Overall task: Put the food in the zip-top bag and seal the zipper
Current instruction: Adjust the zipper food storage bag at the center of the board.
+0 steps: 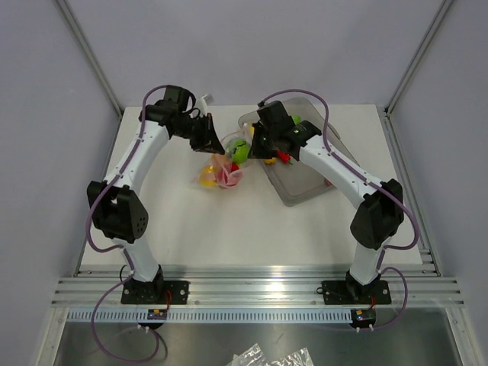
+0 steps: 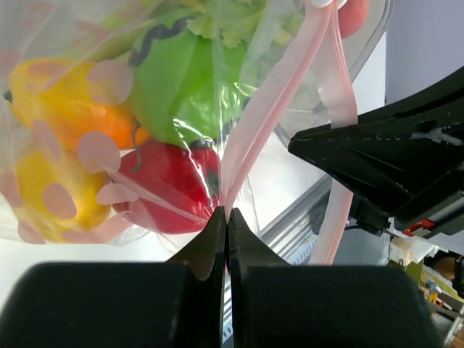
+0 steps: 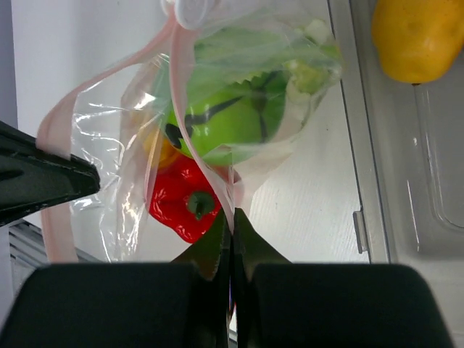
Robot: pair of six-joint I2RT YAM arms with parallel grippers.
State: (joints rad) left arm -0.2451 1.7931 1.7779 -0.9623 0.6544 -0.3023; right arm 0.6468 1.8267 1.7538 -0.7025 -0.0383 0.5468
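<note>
Zip-top bag (image 2: 94,154), clear with pink dots, full of glossy food (image 2: 174,80).

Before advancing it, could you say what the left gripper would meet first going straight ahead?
Shut on the zipper of the zip-top bag, the left gripper would probably press the red pepper inside first.

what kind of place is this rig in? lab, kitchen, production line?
Likely a robotics lab cell, not a kitchen: white table boxed in by plain grey panels, arm bases bolted to an aluminium rail, toy food in the zip-top bag.
</note>
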